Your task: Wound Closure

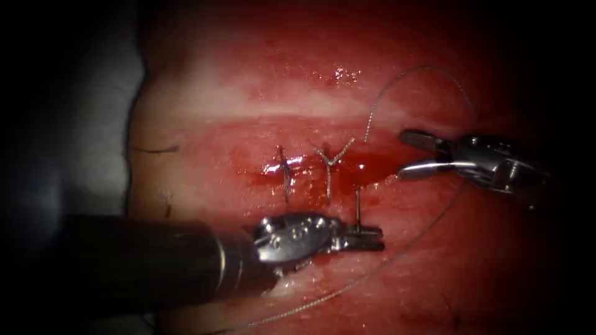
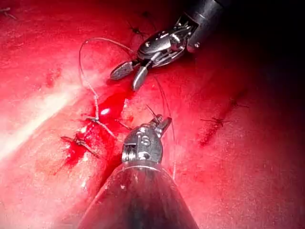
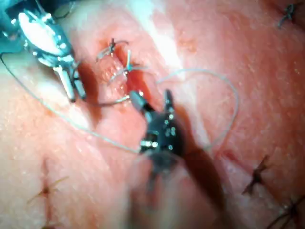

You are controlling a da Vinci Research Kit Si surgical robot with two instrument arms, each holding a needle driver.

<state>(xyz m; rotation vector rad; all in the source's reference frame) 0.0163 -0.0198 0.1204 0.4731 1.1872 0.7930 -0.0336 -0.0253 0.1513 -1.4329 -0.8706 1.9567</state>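
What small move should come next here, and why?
Probably ease the right hand onto the needle's upper end. The left hand holds its lower end below the cut; the upper end sits at the cut, and the right hand hangs open, empty, just right of it.

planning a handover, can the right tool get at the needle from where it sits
Probably yes: the right tool, jaws open and empty, sits just right of the needle held by the left tool, with only tissue between.

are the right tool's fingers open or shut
Open: the right tool shows two fingers spread apart, nothing between them, above the tissue.
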